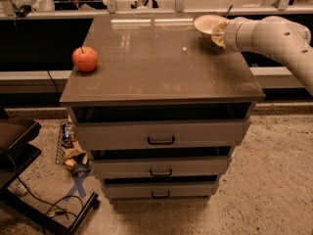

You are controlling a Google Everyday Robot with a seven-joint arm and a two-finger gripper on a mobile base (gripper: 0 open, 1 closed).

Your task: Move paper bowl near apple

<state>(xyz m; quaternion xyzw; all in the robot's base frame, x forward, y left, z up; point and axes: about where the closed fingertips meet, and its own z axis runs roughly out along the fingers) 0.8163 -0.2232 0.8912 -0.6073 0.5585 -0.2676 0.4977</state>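
Quick count: one apple [85,58] on the left of the desk [156,67], one paper bowl [206,22] at the far right, and one arm [274,35] with one tool [218,33] at the bowl's right edge. Just the one desk, with three drawers [117,133] and three handles [161,141], one per drawer.

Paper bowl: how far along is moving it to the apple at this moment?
Done: the approach; the gripper sits at the right rim of the off-white round paper bowl. In hand: securing the bowl at the far right corner of the brown cabinet top; grip cannot be confirmed. Left: the whole carry, since the round red-orange apple rests at the opposite left edge, well apart.
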